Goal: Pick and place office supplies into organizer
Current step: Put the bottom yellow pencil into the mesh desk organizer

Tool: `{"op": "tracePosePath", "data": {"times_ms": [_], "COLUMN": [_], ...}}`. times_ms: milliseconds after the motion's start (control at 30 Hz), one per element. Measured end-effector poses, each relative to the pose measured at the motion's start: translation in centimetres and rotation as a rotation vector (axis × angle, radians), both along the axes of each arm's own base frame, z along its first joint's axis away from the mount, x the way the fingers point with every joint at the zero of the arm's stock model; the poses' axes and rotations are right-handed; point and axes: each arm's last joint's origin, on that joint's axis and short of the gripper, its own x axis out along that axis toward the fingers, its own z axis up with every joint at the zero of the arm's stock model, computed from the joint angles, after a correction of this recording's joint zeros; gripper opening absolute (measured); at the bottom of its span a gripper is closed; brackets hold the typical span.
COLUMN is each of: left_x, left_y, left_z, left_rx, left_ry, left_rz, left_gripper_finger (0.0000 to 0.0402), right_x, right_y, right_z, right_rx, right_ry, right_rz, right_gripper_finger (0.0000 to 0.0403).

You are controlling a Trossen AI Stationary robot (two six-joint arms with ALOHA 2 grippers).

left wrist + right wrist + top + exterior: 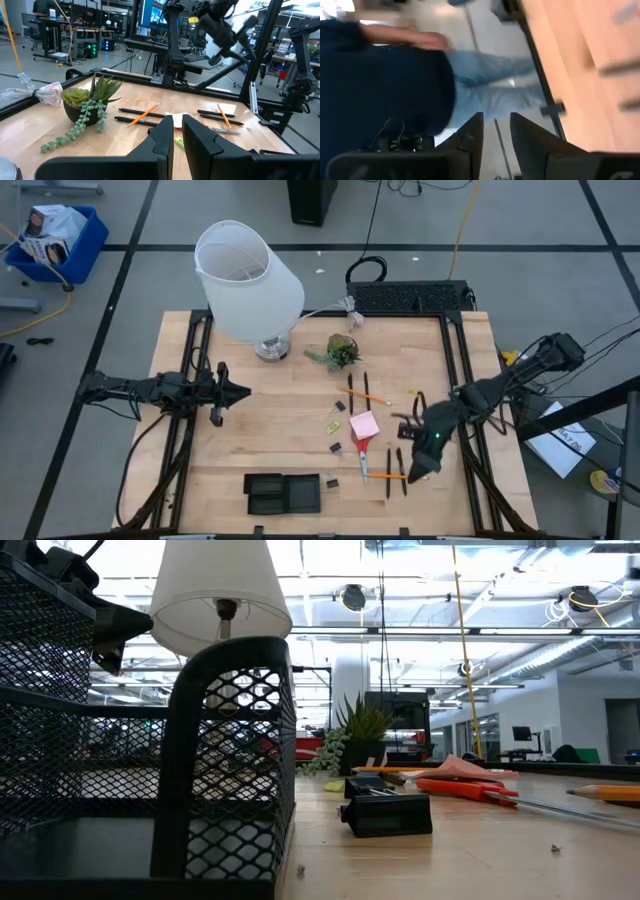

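The office supplies lie on the table's right half: a pink sticky pad (364, 425), red-handled scissors (362, 457) just nearer, orange pencils (369, 395) (393, 476), black pens (351, 385) (403, 483), small black clips (336, 447) (331, 481) and a yellow-green piece (332, 425). The black organizer (283, 493) sits at the near edge. My right gripper (417, 475) hangs raised over the pens right of the scissors, fingers a narrow gap apart (496, 122), with nothing between them. My left gripper (244, 392) waits shut at the table's left (177, 131).
A white lamp (250, 280) stands at the far left and a small potted plant (342, 352) at the far middle. A black keyboard (410, 297) lies along the far edge. A person in jeans (485, 95) stands beyond the near edge. Bare wood lies between the left gripper and the supplies.
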Motion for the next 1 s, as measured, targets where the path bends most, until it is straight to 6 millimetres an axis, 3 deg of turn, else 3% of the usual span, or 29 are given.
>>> {"op": "tracePosePath", "data": {"times_ms": [167, 433, 633, 1000], "left_x": [0.0, 0.0, 0.0, 0.0], "left_y": [0.0, 0.0, 0.0, 0.0], "left_z": [0.0, 0.0, 0.0, 0.0], "left_rx": [0.000, 0.000, 0.000, 0.000], "left_ry": [0.000, 0.000, 0.000, 0.000], "left_rz": [0.000, 0.000, 0.000, 0.000], "left_gripper_finger": [0.0042, 0.0042, 0.0042, 0.0042], "right_x": [-0.5, -0.1, -0.6, -2.9], "right_y": [1.2, 1.8, 2.8, 5.2], "right_z": [-1.5, -3.2, -3.4, -3.4], "right_rx": [-0.032, -0.130, -0.184, -0.678], "right_ry": [0.169, 0.216, 0.175, 0.090], "right_rz": [0.016, 0.031, 0.013, 0.133], "right_gripper_finger": [0.0070, 0.0057, 0.0054, 0.0054]}}
